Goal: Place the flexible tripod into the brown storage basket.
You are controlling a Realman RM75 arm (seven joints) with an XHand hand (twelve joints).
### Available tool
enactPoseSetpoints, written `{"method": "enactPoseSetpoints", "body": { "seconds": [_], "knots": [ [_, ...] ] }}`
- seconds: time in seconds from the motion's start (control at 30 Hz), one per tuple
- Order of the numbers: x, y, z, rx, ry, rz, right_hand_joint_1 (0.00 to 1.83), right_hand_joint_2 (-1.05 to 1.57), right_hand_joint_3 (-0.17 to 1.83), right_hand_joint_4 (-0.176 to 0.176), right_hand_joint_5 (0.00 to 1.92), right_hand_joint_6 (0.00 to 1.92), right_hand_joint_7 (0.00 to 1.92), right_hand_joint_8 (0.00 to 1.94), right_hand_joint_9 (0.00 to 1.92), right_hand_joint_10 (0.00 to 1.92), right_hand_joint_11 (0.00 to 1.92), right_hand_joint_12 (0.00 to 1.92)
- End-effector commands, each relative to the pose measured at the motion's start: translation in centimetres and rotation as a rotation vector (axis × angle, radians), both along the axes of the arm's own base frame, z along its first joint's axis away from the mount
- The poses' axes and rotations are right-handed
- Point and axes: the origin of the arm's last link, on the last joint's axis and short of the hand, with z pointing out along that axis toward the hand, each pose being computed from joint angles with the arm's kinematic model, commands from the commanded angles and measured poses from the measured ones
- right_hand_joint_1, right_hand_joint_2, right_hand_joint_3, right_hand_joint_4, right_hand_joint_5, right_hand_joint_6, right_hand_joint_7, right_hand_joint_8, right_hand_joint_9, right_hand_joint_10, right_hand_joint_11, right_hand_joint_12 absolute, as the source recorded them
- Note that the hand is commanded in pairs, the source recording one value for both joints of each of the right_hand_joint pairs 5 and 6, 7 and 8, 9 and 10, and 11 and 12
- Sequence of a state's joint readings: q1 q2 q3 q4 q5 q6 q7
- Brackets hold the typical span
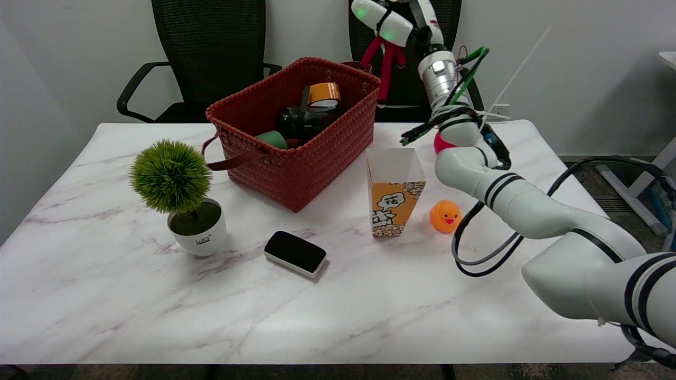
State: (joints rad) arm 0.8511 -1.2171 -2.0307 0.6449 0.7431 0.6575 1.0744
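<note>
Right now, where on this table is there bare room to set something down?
The broad near strip of the white marble table in front of the black eraser block is bare, as is the far left corner beside the brown woven basket. It is crowded around the popcorn box, the orange rubber duck and the right arm.

Basket (301, 158) sits at the back of the table (338, 316), left of centre, with a tape roll (324, 94) and other items inside. Right hand (393, 24) is up in the air just right of the basket's far corner, holding the tripod (385, 66), legs hanging down. Popcorn box (395, 192) stands right of the basket, duck (444, 216) just right of that. Plant (182, 198) is front-left of the basket, eraser (294, 253) in front.
</note>
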Motion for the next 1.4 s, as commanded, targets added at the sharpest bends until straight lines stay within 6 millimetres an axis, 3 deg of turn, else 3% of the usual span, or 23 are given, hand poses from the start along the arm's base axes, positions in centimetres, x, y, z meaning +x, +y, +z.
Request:
{"method": "enactPoseSetpoints", "body": {
  "seconds": [0.03,0.6,1.0,1.4],
  "knots": [
    [1.4,-2.4,-7.4,0.108,0.009,0.001,0.79,0.69,-0.17,0.000,1.63,1.63,1.52,1.52,1.51,1.51,1.60,1.60],
    [0.7,-4.1,-14.3,0.118,0.076,-0.086,0.77,0.65,-0.17,0.000,1.63,1.63,1.49,1.49,1.49,1.49,1.57,1.57],
    [-0.5,-4.5,-16.2,0.104,0.156,-0.151,0.73,0.63,-0.17,0.000,1.63,1.63,1.48,1.48,1.47,1.47,1.53,1.53],
    [-3.7,-4.2,-17.9,0.143,0.176,-0.258,0.72,0.63,-0.17,0.000,1.63,1.63,1.46,1.46,1.45,1.45,1.47,1.47]
  ]
}}
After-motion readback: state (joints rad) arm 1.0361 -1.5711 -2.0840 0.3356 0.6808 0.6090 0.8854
